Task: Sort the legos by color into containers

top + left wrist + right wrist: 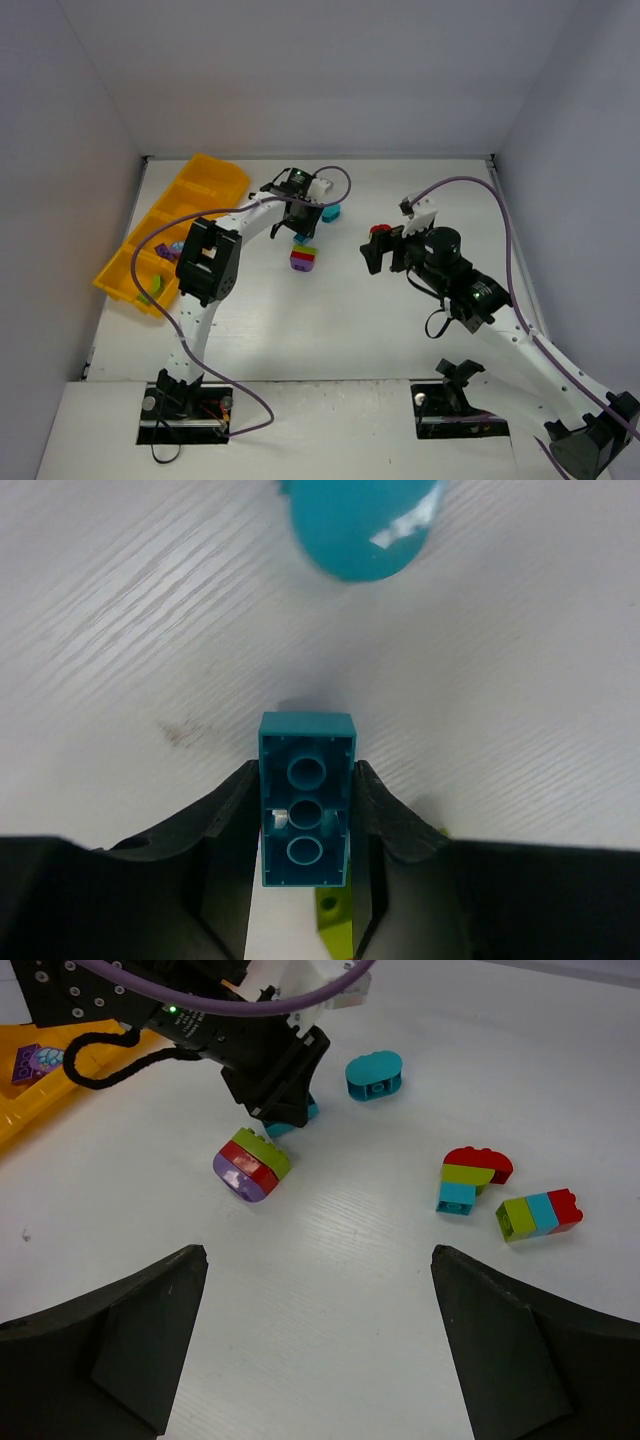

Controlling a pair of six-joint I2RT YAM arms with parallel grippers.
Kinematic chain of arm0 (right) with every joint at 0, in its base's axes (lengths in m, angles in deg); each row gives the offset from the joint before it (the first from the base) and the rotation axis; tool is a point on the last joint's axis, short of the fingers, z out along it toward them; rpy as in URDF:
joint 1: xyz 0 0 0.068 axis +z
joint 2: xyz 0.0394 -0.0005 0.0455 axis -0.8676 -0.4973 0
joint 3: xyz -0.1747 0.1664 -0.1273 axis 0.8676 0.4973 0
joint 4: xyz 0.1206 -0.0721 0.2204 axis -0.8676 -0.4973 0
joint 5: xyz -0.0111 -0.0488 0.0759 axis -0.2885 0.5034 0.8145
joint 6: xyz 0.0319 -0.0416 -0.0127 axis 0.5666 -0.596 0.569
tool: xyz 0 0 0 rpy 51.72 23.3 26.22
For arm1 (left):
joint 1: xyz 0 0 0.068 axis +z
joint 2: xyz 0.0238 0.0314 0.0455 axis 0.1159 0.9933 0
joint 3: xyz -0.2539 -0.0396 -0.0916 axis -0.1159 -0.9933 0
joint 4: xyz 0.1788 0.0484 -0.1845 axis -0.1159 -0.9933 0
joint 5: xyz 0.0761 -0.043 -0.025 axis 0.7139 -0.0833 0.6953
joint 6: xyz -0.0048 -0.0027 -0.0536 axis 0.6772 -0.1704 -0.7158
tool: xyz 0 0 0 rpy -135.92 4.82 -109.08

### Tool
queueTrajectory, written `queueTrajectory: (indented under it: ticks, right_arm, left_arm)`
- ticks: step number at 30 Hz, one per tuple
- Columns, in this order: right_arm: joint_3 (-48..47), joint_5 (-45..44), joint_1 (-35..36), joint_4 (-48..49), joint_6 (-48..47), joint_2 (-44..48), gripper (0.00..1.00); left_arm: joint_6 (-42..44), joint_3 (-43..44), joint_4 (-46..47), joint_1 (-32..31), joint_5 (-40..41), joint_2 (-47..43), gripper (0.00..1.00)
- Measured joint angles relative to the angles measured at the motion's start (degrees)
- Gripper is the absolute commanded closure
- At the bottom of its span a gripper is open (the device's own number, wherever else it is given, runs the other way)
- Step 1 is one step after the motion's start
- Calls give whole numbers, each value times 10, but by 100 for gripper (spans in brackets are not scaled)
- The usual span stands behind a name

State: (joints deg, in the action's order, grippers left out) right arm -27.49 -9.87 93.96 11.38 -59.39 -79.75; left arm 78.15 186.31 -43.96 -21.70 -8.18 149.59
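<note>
My left gripper is shut on a teal brick, underside up, low over the table. Its fingers press both long sides. A lime piece shows just behind the brick. From the right wrist view, that gripper stands right behind a lime-red-purple stack. A rounded teal lego lies just beyond. A red-lime-teal stack and a lime-teal-red stack lie to the right. My right gripper hangs open over bare table. The yellow containers tray sits at the far left.
The tray holds a purple lego and a green one in its nearer compartments. White walls close in the table on three sides. A purple cable loops over each arm.
</note>
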Motion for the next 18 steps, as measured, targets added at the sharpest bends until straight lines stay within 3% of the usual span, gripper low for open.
queueTrajectory:
  ticks: [5, 11, 18]
  right_arm:
    - [0, 0, 0, 0, 0, -3, 9]
    - [0, 0, 0, 0, 0, -8, 9]
    - [0, 0, 0, 1, -4, -14, 9]
  left_arm:
    - [-53, -57, 13, 46, 45, -66, 96]
    - [-129, -82, 16, 165, 161, -175, 96]
    - [-191, -49, -10, 279, 223, -167, 81]
